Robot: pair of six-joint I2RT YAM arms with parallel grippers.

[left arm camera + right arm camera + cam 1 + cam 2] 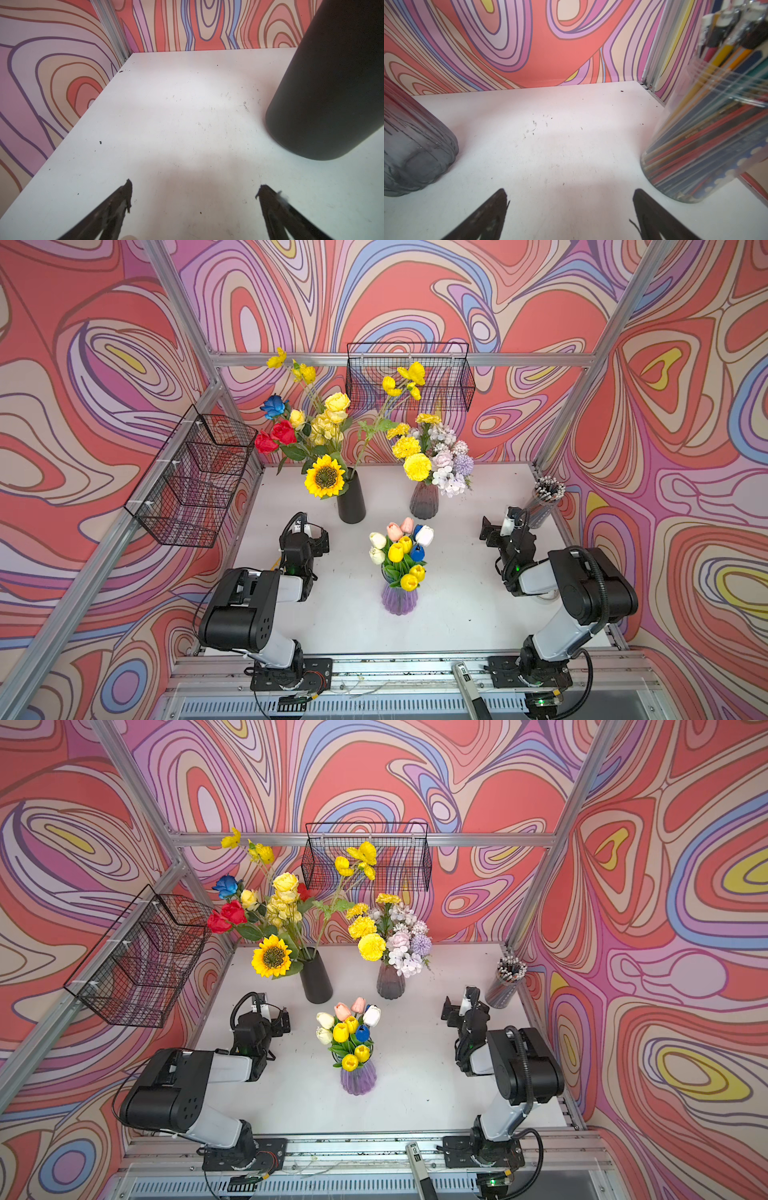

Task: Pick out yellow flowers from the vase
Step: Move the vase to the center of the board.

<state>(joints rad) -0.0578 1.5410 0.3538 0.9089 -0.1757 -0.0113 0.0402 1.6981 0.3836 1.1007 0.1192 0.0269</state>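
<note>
Three vases stand on the white table (457,585). A black vase (351,499) holds a sunflower (325,477), yellow roses (334,414) and long-stemmed yellow blossoms (409,379) among red and blue roses. A grey ribbed vase (424,499) carries yellow marigolds (417,466) with pale flowers. Nearest, a purple vase (399,597) holds yellow tulips (395,551) among white, pink and blue ones. My left gripper (320,541) (195,186) stands open and empty beside the black vase (332,93). My right gripper (488,533) (571,191) is open and empty between the grey vase (415,149) and a pencil jar (708,145).
A wire basket (195,472) hangs on the left wall and another wire basket (440,377) on the back wall. The glass pencil jar (544,502) stands at the table's right edge. Aluminium frame posts bound the corners.
</note>
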